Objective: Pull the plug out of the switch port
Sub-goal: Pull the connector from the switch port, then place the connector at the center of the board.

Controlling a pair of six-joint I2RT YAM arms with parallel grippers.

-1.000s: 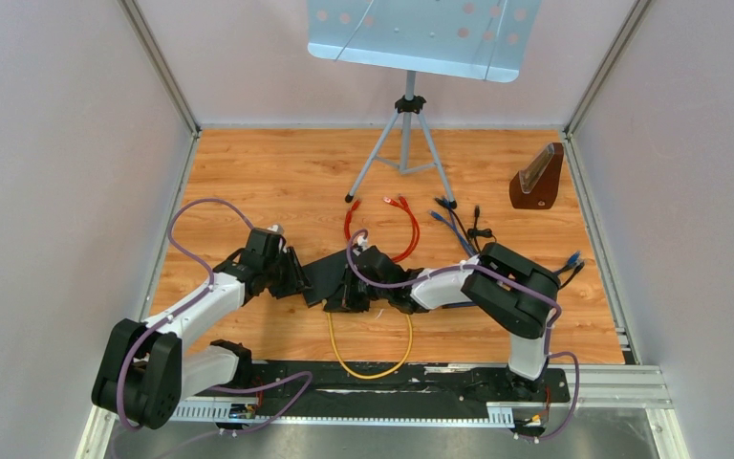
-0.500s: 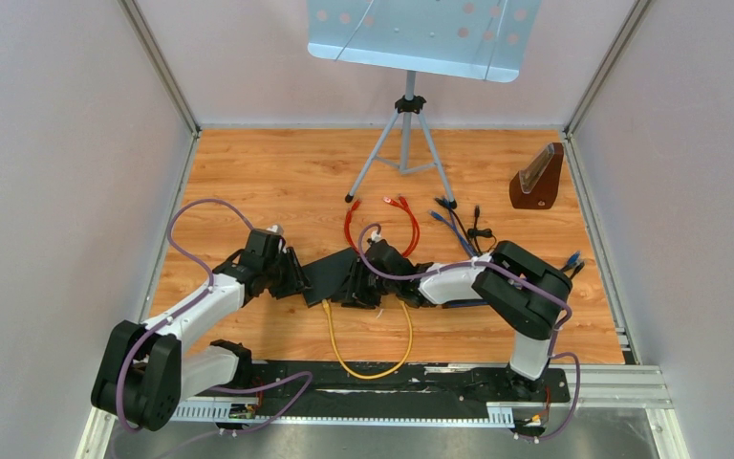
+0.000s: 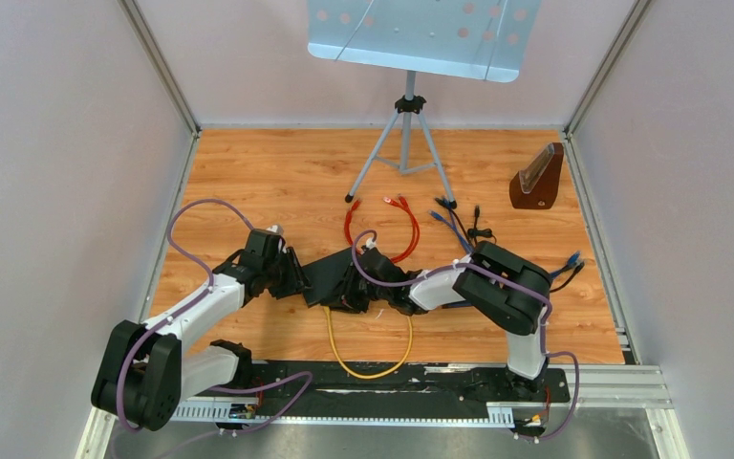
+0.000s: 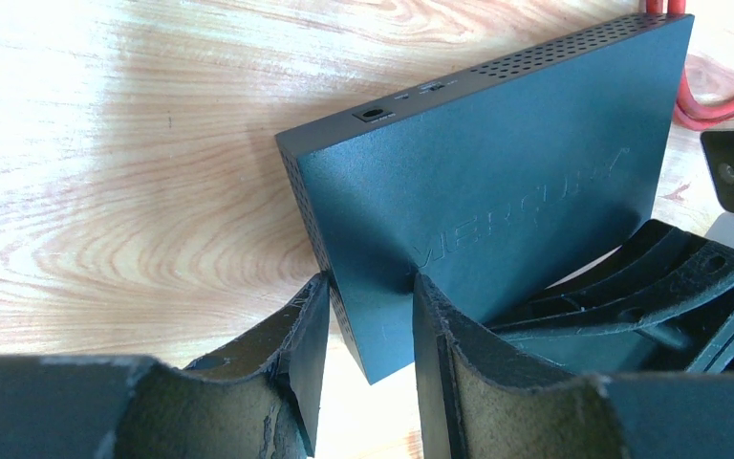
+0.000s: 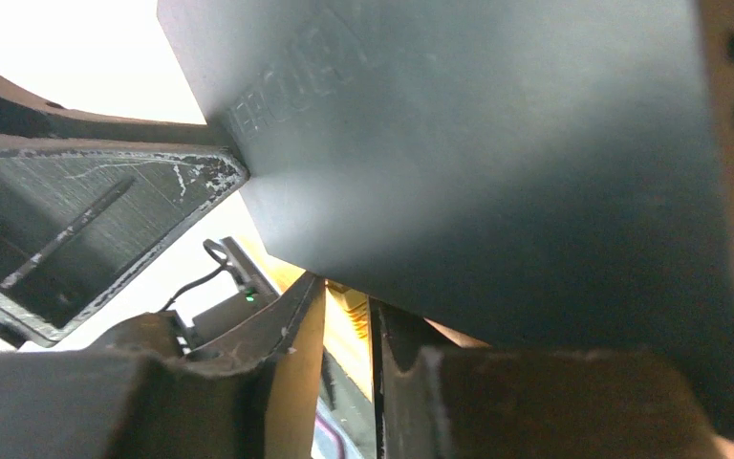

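The black switch [image 3: 330,273] lies on the wooden floor between my two arms, tilted up at one side. My left gripper [image 3: 296,277] is shut on its left corner, and in the left wrist view that corner [image 4: 382,316] is pinched between my fingers [image 4: 368,287]. My right gripper [image 3: 349,295] reaches under the switch's near edge from the right. Its narrow jaws [image 5: 347,296] hold the yellow plug [image 5: 349,311] just below the switch body [image 5: 497,163]. The port itself is hidden. The yellow cable [image 3: 373,373] loops toward the near edge.
A music stand on a tripod [image 3: 406,124] stands at the back centre. Red cables [image 3: 406,229] and blue and black cables [image 3: 459,225] lie behind the switch. A brown wooden wedge [image 3: 538,179] sits at the back right. Grey walls close in both sides.
My right gripper drew back to the right and opened, then came back left against the switch and narrowed on the yellow plug. The left arm has not moved.
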